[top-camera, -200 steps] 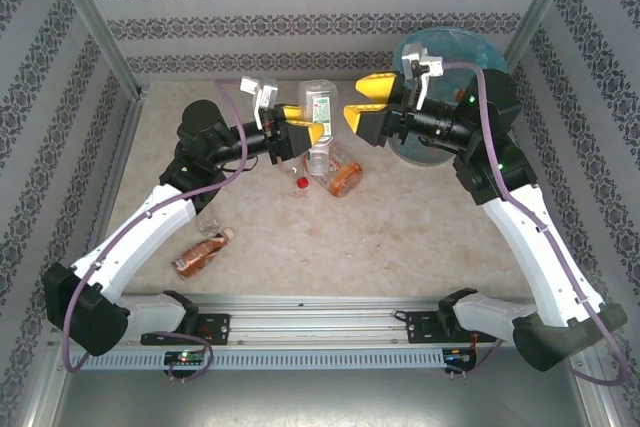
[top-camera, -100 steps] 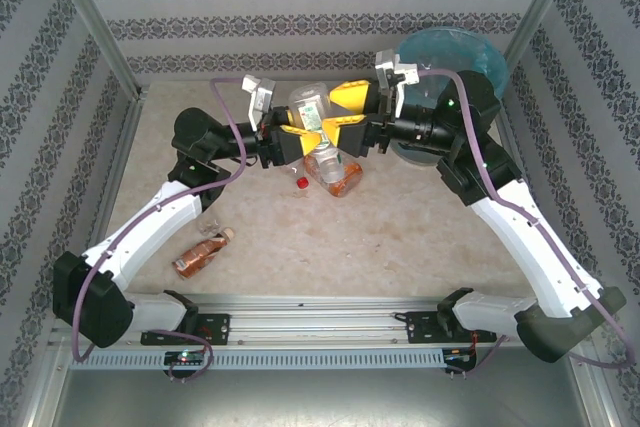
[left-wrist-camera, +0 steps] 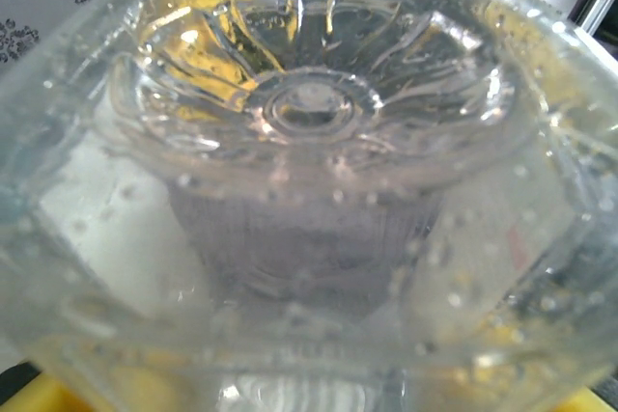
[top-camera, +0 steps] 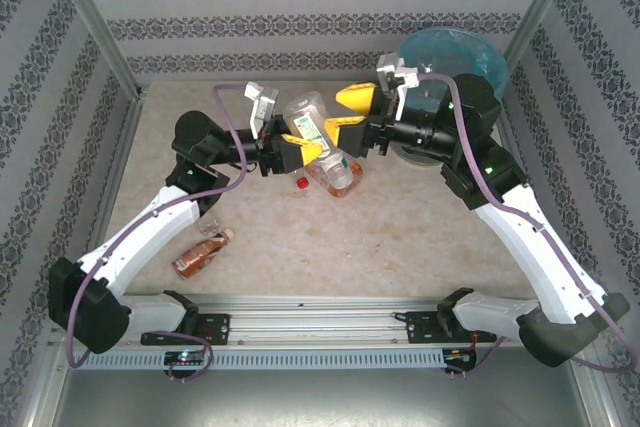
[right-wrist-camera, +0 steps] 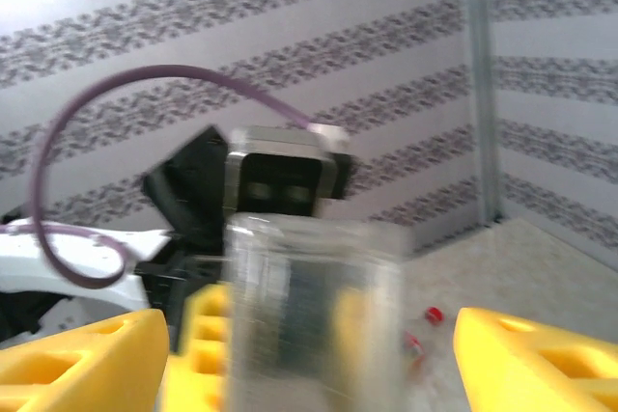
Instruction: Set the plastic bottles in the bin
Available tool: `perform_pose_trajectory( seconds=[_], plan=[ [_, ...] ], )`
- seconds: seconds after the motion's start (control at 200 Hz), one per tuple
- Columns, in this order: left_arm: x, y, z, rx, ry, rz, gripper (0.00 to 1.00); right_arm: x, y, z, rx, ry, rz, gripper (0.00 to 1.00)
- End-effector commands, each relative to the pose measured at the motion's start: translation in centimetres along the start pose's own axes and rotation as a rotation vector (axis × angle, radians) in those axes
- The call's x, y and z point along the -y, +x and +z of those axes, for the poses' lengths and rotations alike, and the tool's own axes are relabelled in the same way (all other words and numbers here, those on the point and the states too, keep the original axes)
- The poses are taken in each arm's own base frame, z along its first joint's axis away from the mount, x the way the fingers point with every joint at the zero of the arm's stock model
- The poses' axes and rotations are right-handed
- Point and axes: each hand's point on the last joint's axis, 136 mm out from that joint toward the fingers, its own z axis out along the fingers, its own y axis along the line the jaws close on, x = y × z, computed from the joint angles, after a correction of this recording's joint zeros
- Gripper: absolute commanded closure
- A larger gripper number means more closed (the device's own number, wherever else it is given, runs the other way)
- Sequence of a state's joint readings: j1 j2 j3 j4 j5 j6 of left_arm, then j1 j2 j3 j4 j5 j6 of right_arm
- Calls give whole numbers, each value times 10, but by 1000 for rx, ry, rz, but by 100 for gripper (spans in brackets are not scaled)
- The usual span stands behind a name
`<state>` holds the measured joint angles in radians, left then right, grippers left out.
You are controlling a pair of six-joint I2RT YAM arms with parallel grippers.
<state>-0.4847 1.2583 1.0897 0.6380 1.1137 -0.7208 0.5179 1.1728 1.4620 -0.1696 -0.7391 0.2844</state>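
1 bottle (left-wrist-camera: pixel 309 113) shows fluted base at left wrist, green label (top-camera: pixel 308 130) overhead.

top: high, from near edge, down on worktop (top-camera: pixel 420 247) | left wrist: almost against bottle (left-wrist-camera: pixel 309 113) base | right wrist: close, level, same bottle

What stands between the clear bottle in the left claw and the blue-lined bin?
The right claw, open just short of the clear plastic bottle with the green-and-white label held by the left claw, and its black wrist lie between that bottle and the round bin lined with light-blue plastic.
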Motion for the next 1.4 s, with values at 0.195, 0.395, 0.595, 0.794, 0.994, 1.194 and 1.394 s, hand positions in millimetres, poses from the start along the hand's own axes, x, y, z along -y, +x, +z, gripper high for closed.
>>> perform_pose_trajectory(
  seconds=[0.195, 0.395, 0.595, 0.794, 0.994, 1.194, 1.394],
  plan=[
    [12, 4, 0, -38, 23, 36, 55, -18, 11, 11, -65, -144, 14, 20],
    [13, 4, 2, -54, 41, 23, 56, -30, 16, 35, -98, -202, -5, 21],
    [17, 5, 1, -63, 54, 24, 56, -24, 16, 44, -115, -205, -12, 26],
    [19, 8, 1, -79, 73, 19, 57, -38, 26, 45, -173, -330, 12, 33],
    [19, 8, 1, -74, 79, 22, 56, -37, 31, 42, -188, -329, 25, 44],
    [17, 8, 0, -60, 66, 33, 52, -31, 25, 38, -162, -267, 2, 52],
    [14, 8, -1, -43, 40, 33, 39, -23, 15, 33, -120, -200, -20, 57]
  ],
)
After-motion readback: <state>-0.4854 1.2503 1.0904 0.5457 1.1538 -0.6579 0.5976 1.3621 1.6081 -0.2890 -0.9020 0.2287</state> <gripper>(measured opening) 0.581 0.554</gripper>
